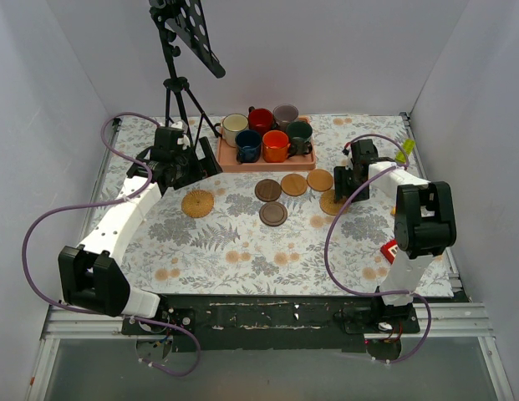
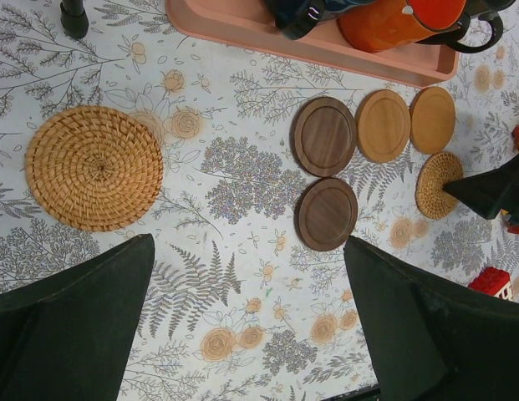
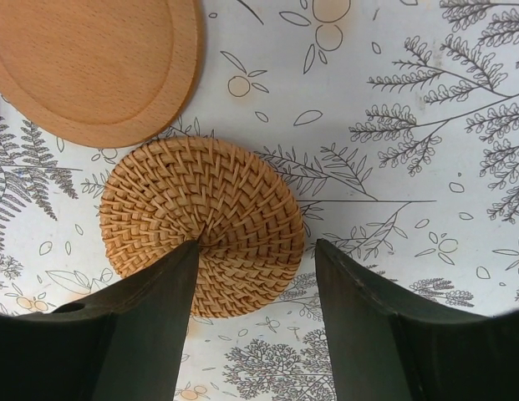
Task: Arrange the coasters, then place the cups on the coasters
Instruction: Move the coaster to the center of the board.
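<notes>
One woven coaster under right tool, wooden coaster beside, cloth beyond

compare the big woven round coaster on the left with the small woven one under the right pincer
The big woven tan coaster is clearly wider than the small woven tan coaster. The big one lies alone; the small one lies beside a light wooden round coaster. The right pincer hangs open over the small one, nothing over the big one. Both lie flat.
</notes>
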